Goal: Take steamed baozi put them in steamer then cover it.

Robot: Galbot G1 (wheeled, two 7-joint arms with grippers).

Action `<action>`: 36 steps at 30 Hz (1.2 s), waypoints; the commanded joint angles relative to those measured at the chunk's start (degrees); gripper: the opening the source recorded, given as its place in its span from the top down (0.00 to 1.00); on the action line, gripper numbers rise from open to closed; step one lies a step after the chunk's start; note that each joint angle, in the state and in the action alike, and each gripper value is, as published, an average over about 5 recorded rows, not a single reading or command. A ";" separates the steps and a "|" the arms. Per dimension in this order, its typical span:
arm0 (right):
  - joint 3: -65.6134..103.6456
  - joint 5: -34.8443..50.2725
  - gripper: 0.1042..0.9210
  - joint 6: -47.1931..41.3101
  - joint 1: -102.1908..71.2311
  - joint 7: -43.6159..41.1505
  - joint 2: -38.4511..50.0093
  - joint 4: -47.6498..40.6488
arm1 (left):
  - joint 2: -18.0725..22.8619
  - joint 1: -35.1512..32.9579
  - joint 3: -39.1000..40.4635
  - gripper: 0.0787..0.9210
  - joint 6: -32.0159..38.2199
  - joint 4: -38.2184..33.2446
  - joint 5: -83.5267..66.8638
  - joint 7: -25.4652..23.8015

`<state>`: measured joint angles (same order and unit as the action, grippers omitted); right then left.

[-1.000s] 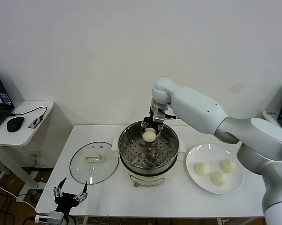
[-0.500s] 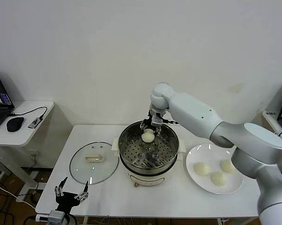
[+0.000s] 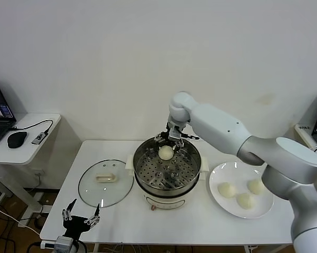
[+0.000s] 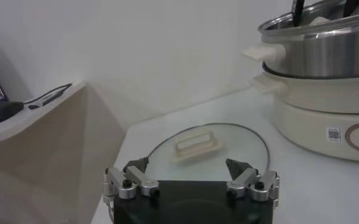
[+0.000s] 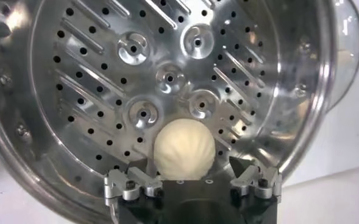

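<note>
Over the shiny round steel steamer (image 3: 167, 169), your right pincer (image 5: 190, 176) stands spread around the cream-white bun (image 5: 184, 150), with the perforated tray directly beneath.

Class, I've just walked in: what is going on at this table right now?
The right gripper is over the far side of the steamer, its jaws open around one steamed baozi that sits on the perforated tray. Three more baozi wait on the white plate to the steamer's right. The cover lies flat on the table to the steamer's left. The left gripper is parked low at the table's front edge, jaws open and empty.
</note>
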<state>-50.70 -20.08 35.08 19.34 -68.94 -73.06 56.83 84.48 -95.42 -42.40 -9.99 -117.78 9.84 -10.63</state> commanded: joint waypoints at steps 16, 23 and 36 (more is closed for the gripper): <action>-13.63 37.28 0.12 -56.03 18.05 2.33 39.95 29.32 | -1.31 -0.11 0.91 0.12 -1.60 -1.82 -0.27 -0.21; -10.35 30.52 0.12 -68.53 9.93 -2.77 45.52 35.01 | -1.68 -0.69 1.38 0.12 -2.45 -2.66 -0.30 -0.31; 0.53 15.82 0.12 -69.78 -10.55 -2.38 44.46 36.37 | -1.50 -2.21 1.22 0.12 -2.64 -4.44 -0.42 -0.24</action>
<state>-55.31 3.49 -27.64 20.38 -71.05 -31.71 90.18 83.11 -97.49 -41.19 -12.53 -121.90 9.42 -10.88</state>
